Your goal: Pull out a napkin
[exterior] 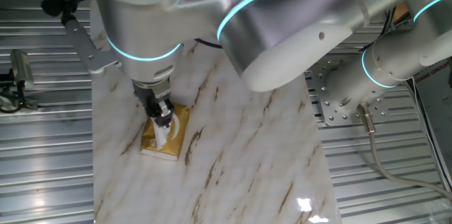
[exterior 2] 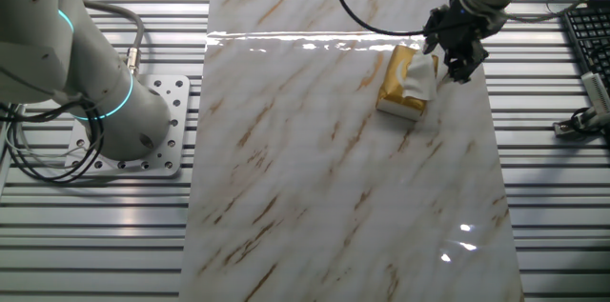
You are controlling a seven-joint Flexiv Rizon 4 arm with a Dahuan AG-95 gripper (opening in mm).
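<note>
Near one long edge of the marble-patterned table (exterior 2: 315, 178), the flat golden-yellow rectangular tissue pack (exterior: 173, 138) lay flat, with the thin white paper napkin (exterior 2: 417, 77) rising crumpled out of its top. The black two-finger gripper (exterior: 162, 118) stood directly over the pack, and its fingers appeared partly open beside the napkin's upper part, though the other fixed view left any contact partly hidden. Most of the sheet seemed to sit inside the pack, so the pull looked not yet begun. Doing it well would likely have meant lifting straight up and slowly, with the pinch firm on the paper alone. A fast or sideways tug could have torn the soft sheet or dragged the light pack along the table.
</note>
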